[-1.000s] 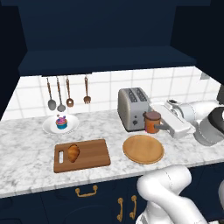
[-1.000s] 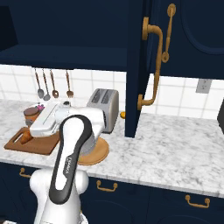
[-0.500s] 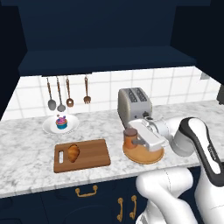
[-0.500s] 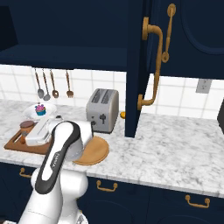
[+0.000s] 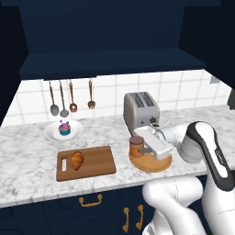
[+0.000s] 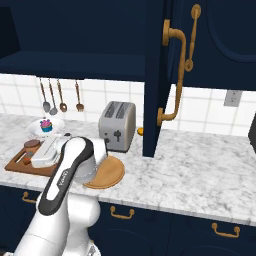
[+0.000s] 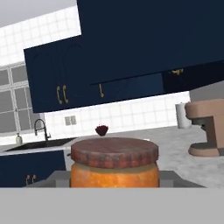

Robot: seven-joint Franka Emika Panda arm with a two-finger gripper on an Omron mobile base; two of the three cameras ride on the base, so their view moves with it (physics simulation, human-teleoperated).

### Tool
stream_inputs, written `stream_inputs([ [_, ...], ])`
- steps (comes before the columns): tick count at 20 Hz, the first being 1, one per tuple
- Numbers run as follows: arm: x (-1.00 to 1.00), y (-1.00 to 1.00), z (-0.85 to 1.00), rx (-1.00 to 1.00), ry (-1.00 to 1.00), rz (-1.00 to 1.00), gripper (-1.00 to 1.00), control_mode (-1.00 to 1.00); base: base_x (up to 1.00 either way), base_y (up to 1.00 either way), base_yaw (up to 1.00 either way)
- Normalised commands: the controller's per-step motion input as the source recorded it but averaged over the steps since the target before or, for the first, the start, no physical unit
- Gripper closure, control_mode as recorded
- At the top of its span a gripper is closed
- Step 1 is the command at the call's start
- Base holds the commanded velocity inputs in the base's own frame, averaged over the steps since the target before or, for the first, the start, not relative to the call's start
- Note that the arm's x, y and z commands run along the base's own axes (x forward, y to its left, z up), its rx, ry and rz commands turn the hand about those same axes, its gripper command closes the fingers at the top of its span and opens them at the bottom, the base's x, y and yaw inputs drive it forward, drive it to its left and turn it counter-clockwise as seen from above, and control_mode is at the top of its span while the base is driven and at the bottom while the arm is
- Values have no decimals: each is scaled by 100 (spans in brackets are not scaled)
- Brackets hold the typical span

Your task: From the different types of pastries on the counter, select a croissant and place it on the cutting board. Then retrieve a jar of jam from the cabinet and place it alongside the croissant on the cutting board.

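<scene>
While the gripper (image 5: 140,150) grips the jar of jam (image 5: 136,146) upright beside the round plate (image 5: 158,163), the cutting board (image 5: 98,164) with the croissant (image 5: 76,159) lies off to its left.

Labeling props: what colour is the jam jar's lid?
Mottled reddish-brown on the lid, above an orange jar; hand view shows it best.

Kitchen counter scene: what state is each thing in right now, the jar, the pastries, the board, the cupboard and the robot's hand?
Jar of jam: lidded, upright, gripped by the hand, beside the round plate.
Hand: closed on the jar.
Croissant: lying on the cutting board.
Cutting board: flat on the counter.
Cupcake: upright on a white plate.
Cabinet door: open.
Round wooden plate: bare.
</scene>
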Motion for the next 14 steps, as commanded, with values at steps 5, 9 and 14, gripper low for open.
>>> stream_inputs([
  [5, 11, 37, -100, 22, -1, 0, 100, -100, 0, 0, 0],
  [9, 13, 76, -100, 24, -4, 6, 100, -100, 0, 0, 0],
  [14, 5, 73, -100, 20, -7, 6, 100, -100, 0, 0, 0],
])
